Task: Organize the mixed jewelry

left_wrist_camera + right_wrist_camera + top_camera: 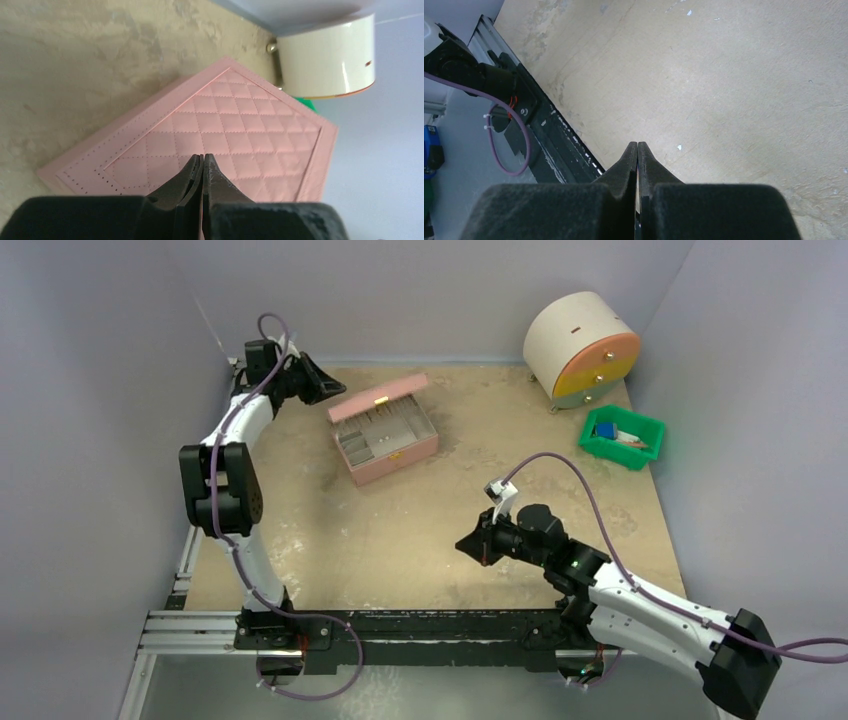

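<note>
Jewelry (380, 427) shows only as tiny gold specks inside the open pink box (398, 462); none seen on the table (380, 540). 2 grippers pressed together, empty: left gripper (203, 159) behind the lid (225, 125), right gripper (637, 146) over mid-table. Sorting prob. done; closing the lid is approx. all that's left.

light: bright, even, soft | shadows: I see faint ones beside the pink jewelry box (383, 430) | glare: streak on the cream round cabinet (325, 60) | focus: top view sharp, wrist views blurred along bottom edge
</note>
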Motion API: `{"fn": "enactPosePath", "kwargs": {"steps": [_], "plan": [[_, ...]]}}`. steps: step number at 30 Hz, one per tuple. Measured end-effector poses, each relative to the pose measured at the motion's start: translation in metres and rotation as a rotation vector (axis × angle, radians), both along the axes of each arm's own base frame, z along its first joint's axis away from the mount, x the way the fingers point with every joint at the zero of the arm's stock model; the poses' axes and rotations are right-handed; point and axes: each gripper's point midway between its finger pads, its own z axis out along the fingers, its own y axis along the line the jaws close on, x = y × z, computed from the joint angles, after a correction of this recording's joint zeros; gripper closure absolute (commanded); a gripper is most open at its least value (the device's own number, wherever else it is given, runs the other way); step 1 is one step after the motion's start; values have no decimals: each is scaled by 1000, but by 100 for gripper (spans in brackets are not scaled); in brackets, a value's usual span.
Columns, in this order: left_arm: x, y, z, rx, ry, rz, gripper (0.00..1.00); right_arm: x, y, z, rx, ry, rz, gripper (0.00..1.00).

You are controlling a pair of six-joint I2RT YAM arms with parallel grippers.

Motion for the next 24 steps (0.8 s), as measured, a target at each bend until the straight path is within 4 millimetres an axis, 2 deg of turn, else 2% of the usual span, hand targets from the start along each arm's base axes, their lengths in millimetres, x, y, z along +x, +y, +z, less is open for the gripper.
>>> {"fn": "enactPosePath", "kwargs": {"steps": [6,10,19,24], "plan": [[-38,-33,-19,66,76,-36,100,4,-1,-3,-22,7,-19,100],[-65,-43,-20,117,109,-35,100,9,0,1,-39,9,-30,100],[-112,-24,29,225,5,17,100,33,11,24,-71,-36,-61,100],[-138,-14,33,282,-21,54,100,58,26,46,-111,-91,-69,100]]}}
